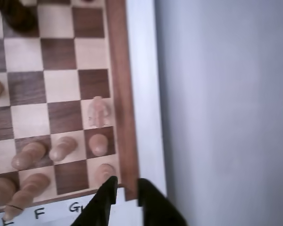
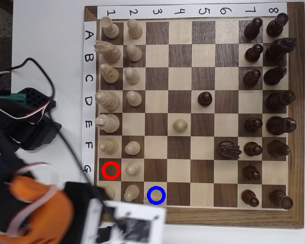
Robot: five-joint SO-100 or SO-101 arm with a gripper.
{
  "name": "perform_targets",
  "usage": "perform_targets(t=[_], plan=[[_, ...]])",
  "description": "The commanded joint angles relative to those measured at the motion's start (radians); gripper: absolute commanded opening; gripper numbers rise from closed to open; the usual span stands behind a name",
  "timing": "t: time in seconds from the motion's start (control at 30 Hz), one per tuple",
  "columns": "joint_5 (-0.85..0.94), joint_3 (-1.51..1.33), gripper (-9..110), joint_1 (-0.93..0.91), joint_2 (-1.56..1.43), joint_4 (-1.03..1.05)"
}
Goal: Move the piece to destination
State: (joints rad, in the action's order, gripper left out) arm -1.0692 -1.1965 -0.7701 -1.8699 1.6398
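In the wrist view the piece (image 1: 98, 112), a pale cream knight, stands on a light square in the board's right-hand column, two squares above the corner square. Below it are a pale pawn (image 1: 98, 144) and a pale corner piece (image 1: 105, 172). My gripper (image 1: 127, 190) hangs nearly shut over the board's wooden frame just below that corner, empty, its black fingers (image 1: 105, 197) apart from the knight. In the overhead view the destination (image 2: 156, 195) is the blue-ringed light square at H3. The knight blends into it there and is hard to make out. My fingertips are hidden under the arm.
Pale pieces fill the first two ranks (image 2: 112, 73). A red ring (image 2: 111, 170) marks empty G1. A pale pawn (image 2: 180, 124), a dark pawn (image 2: 205, 98) and a dark knight (image 2: 229, 149) stand mid-board. The orange arm (image 2: 38, 203) and cables (image 2: 25, 96) lie left of the board.
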Motion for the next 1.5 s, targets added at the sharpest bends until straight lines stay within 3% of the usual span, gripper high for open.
perform_targets(t=[0.0, 0.4, 0.67, 0.9, 1.47], plan=[[0.069, 0.118, 0, -0.054, -0.083, 0.026], [0.657, 0.163, 0, -0.474, -0.198, -0.08], [1.063, -0.302, 0, -0.839, -0.37, -0.333], [1.112, -0.747, 0, -0.9, -0.522, -0.565], [1.028, -1.397, 0, -0.867, -0.741, -0.945]])
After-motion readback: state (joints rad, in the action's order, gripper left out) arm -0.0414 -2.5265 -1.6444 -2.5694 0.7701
